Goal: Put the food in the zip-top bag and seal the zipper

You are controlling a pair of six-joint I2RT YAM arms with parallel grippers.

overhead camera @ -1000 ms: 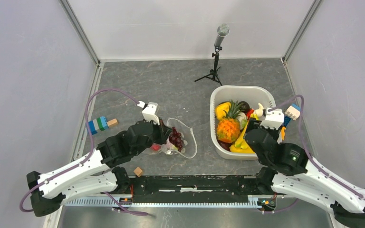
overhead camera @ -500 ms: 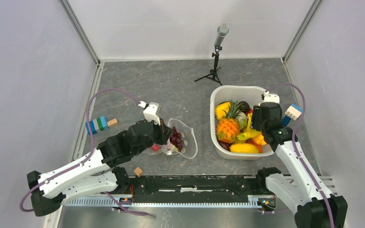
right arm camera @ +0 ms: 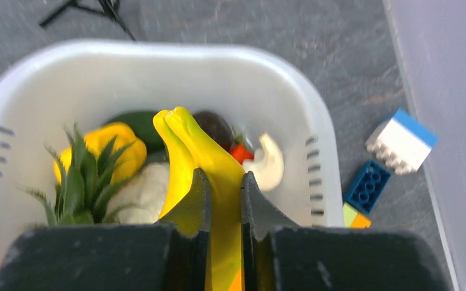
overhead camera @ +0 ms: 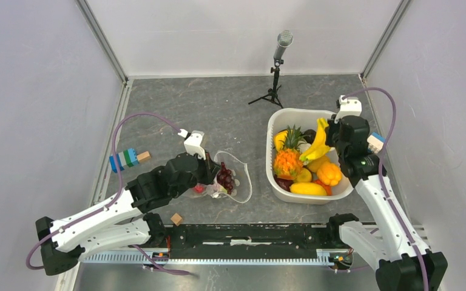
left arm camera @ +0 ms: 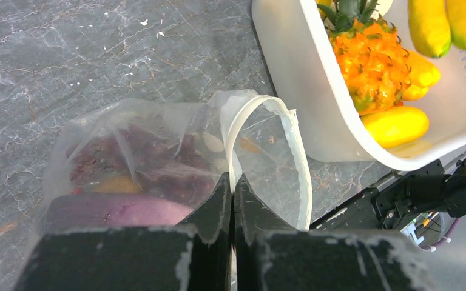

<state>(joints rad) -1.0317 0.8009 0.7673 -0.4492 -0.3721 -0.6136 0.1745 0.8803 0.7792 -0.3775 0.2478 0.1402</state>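
Note:
The zip-top bag [overhead camera: 235,180] lies open on the table, left of the basket, with purple grapes [overhead camera: 225,177] and other food inside. My left gripper [left arm camera: 232,179] is shut on the bag's mouth edge, pinching the white zipper [left arm camera: 303,176], which loops open beside it. My right gripper [right arm camera: 223,176] is shut on yellow bananas [right arm camera: 185,136] and holds them above the white basket [right arm camera: 158,54]. From above, the bananas [overhead camera: 317,140] hang over the basket [overhead camera: 303,114] beside the pineapple [overhead camera: 287,159]. The yellow pepper [right arm camera: 118,142] and white cauliflower [right arm camera: 142,191] lie below.
A microphone on a small tripod [overhead camera: 277,66] stands behind the basket. Building blocks [overhead camera: 125,159] lie at the left wall and others [right arm camera: 400,139] right of the basket. A small wooden cube [overhead camera: 176,219] sits near the front rail.
My right gripper has swung toward the basket's back right and closed on the bananas. The left gripper and the bag have not moved.

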